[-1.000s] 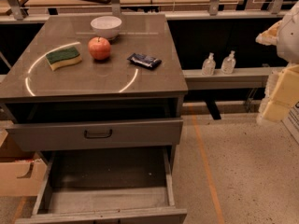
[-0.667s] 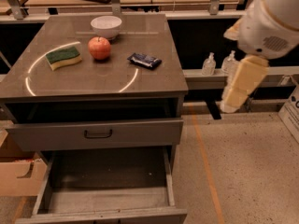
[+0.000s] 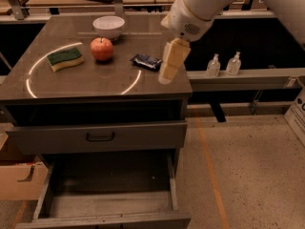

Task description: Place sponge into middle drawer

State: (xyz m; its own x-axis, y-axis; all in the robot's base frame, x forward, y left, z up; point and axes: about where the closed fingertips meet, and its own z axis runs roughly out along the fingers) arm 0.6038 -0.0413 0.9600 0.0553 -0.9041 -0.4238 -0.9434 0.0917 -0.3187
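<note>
The gripper (image 3: 167, 75) is open; it hangs tilted over the cabinet top's (image 3: 95, 82) right front part, just beside the dark snack packet (image 3: 146, 61), its arm cut off above. Well apart to the left, the sponge (image 3: 65, 59) lies green side up near the red apple (image 3: 102, 48), with a white bowl (image 3: 109, 26) behind. Below the handled drawer (image 3: 97, 136), another drawer (image 3: 109, 205) stands pulled out, its back in shadow and its front cut off.
</note>
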